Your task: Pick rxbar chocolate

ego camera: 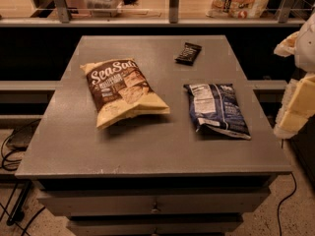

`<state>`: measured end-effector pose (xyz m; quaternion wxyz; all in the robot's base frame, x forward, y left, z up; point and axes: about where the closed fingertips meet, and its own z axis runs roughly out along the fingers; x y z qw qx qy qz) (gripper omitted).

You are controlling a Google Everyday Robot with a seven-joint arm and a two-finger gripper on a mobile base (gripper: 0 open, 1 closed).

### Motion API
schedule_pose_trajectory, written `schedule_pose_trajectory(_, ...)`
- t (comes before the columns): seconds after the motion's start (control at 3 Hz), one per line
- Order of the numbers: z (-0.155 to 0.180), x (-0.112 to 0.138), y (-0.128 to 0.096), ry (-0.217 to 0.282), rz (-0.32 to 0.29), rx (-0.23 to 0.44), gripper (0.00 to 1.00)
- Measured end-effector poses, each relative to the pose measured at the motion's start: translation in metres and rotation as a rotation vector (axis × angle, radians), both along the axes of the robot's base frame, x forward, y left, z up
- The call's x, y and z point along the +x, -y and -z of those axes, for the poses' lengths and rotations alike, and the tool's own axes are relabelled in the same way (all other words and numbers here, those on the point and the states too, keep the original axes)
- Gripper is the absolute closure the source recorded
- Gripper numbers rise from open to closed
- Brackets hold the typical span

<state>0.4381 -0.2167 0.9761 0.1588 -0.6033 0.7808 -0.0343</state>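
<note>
The rxbar chocolate (188, 53) is a small flat dark bar lying at the far right part of the grey table (147, 146). My gripper (297, 107) shows as pale cream and white shapes at the right edge of the camera view, beside the table's right side. It is well to the right of the bar and nearer to me, and touches nothing on the table.
A brown-and-cream "SeaSalt" bag (123, 90) lies left of centre. A dark blue chip bag with a white label (216, 109) lies right of centre, between the bar and the front edge. A shelf with a railing (172, 18) runs behind the table. Cables (10, 151) lie on the floor at left.
</note>
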Motion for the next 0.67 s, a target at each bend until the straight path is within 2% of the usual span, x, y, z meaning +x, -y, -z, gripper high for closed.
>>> schedule_pose_trajectory(0.33,0.000,0.000,0.000,0.000,0.000,0.000,0.00)
schedule_pose_trajectory(0.67,-0.002,0.015,-0.006,0.047,-0.009,0.056,0.00)
